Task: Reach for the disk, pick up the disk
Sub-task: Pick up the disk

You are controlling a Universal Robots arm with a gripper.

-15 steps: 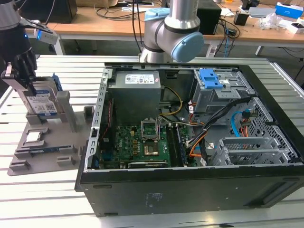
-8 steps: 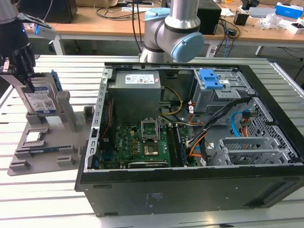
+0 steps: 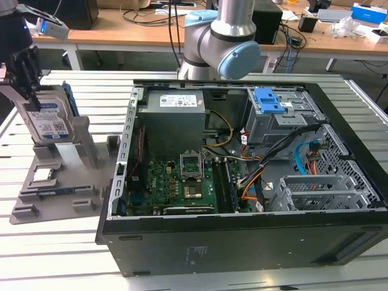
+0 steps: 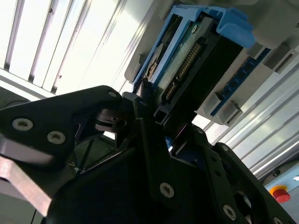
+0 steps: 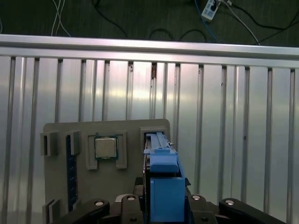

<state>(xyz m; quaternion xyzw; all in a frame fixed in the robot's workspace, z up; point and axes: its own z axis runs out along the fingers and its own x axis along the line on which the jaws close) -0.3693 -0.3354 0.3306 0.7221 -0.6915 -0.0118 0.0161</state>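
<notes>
The disk (image 3: 50, 121) stands upright on its edge in a grey holder (image 3: 66, 176) at the exterior view's left, its white-and-blue label facing the camera. The gripper (image 3: 30, 91) is at its upper part. In the first wrist view, the disk (image 5: 163, 186) is seen from above as a narrow blue frame, and the gripper (image 5: 163, 207) has its black jaws against both sides of it with no gap visible, so it is closed on the disk. The second wrist view instead shows the disk (image 4: 196, 60) from its end, with the row of connector pins and a blue tab, right at the gripper (image 4: 166, 123).

On the holder (image 5: 131, 128), just beside the disk, a square processor chip (image 5: 106, 147) lies flat in a pocket. The holder rests on a slatted metal table (image 3: 60, 254). The exterior view also gives the open computer case (image 3: 242, 230) beside the holder and the arm (image 3: 224, 36) behind the case.
</notes>
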